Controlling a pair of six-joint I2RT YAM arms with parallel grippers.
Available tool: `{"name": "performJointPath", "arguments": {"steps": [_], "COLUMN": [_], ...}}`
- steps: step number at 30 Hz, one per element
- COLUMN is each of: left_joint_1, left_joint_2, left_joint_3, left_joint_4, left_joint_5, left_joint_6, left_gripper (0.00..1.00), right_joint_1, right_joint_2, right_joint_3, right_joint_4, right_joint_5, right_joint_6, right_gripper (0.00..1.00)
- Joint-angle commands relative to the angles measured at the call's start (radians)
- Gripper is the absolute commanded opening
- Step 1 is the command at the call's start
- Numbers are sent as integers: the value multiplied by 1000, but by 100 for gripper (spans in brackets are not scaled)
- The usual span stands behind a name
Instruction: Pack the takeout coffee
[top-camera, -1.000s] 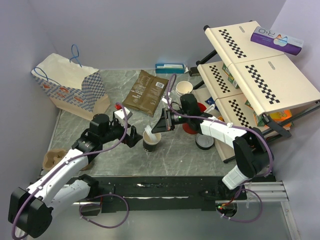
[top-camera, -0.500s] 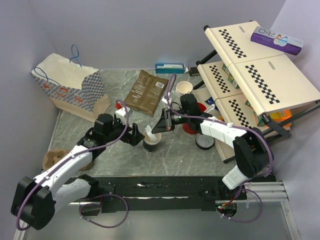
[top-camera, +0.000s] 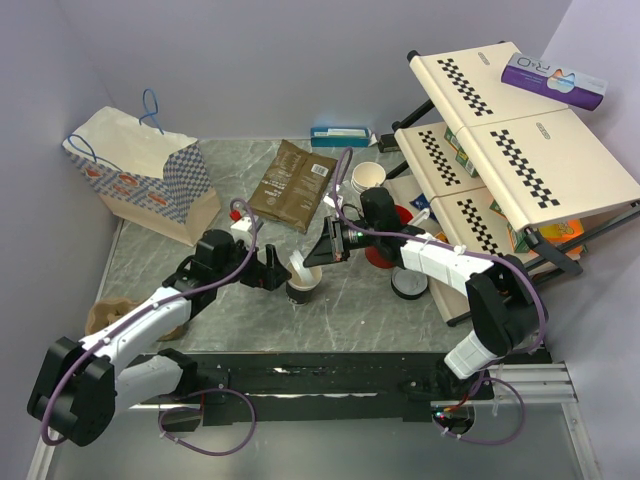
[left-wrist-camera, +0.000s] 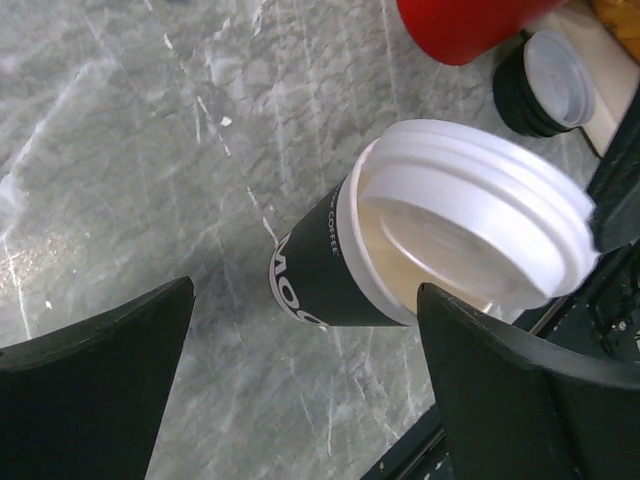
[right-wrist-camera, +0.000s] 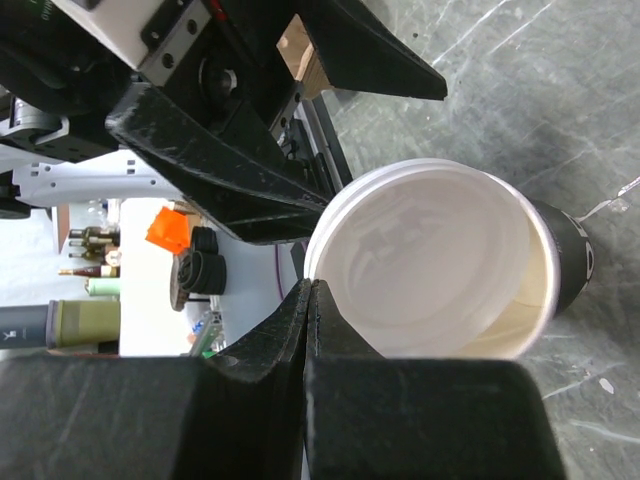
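Marble, grey and veined, makes up the tabletop (top-camera: 360, 305). Near its middle, between the two arms, a black paper takeout cup with white lettering (top-camera: 300, 292) stands upright. Its round white plastic lid (top-camera: 300, 268) is not seated. It lies askew over the mouth with one side lifted, so a crescent of the cream inner wall shows in both wrist views.

The right gripper (top-camera: 312, 262) is at the cup's far right side, its jaws closed on the lid's rim and pinching that thin edge. The left gripper (top-camera: 274, 277) is at the cup's left side with its jaws spread wide. From its wrist camera the two black fingers (left-wrist-camera: 90, 400) flank the cup. One is clear of it; the other is close by the rim, and I cannot tell whether it touches.

To the right of the cup, beyond the right gripper, stands a red cup (left-wrist-camera: 465, 20), and near it is a low black round thing with a pale lid on top (left-wrist-camera: 545, 85). Farther back are a brown foil pouch (top-camera: 292, 185) lying flat and a stack of lidless cream cups (top-camera: 367, 177). A blue-checked paper bag with handles (top-camera: 140, 180) stands at the far left, well apart from the cup.
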Motion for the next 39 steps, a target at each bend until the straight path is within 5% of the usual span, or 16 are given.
{"name": "performJointPath", "arguments": {"steps": [1, 15, 39], "left_joint_1": [3, 13, 33], "left_joint_2": [3, -14, -32], "left_joint_3": [-25, -45, -42], "left_joint_4": [26, 32, 64], "left_joint_5": [-29, -24, 80], "left_joint_6": [0, -9, -13], "left_gripper": [99, 99, 99], "right_joint_1": [-7, -20, -34], "right_joint_2": [-7, -22, -7], "right_joint_3": [9, 9, 28], "right_joint_4": [5, -46, -93], "right_joint_5": [-11, 18, 59], "right_joint_6": [-13, -33, -48], "right_gripper": [0, 0, 23]}}
